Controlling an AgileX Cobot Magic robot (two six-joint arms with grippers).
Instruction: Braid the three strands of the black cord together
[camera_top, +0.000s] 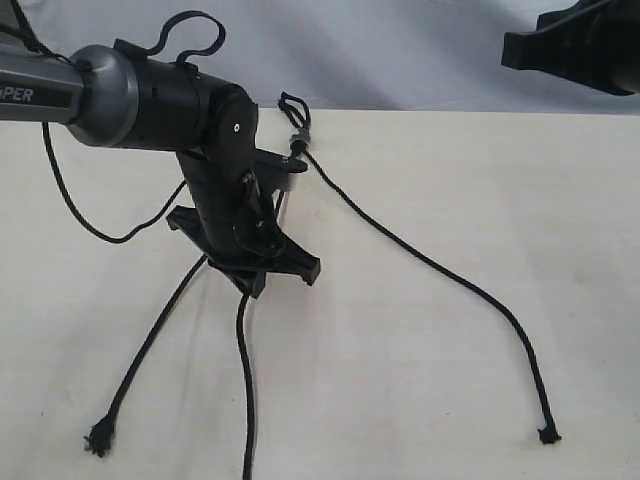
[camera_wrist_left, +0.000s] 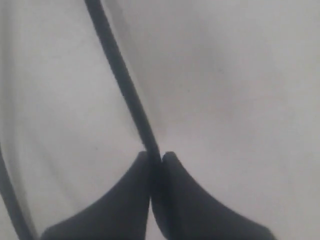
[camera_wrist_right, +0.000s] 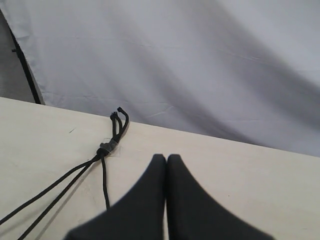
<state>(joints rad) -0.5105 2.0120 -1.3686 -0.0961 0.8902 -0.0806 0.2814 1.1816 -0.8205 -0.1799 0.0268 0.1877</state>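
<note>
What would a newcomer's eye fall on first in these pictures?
First, the big black left arm bending down over the table, its left claw shut on one strand. Then the three strands fanning out across the table from the grey band at the far edge. The right claw is shut and empty, raised apart.

The black cord (camera_top: 293, 105) is matte black in all of its three strands (camera_top: 430, 262), with a small grey band (camera_top: 298, 137) below the loop. The table (camera_top: 450, 180) is plain pale cream and the backdrop (camera_top: 400, 50) is whitish grey. The left gripper (camera_wrist_left: 156, 159) and the right gripper (camera_wrist_right: 166, 160) are black. The left arm (camera_top: 190, 105) is black with one glossy grey part.
</note>
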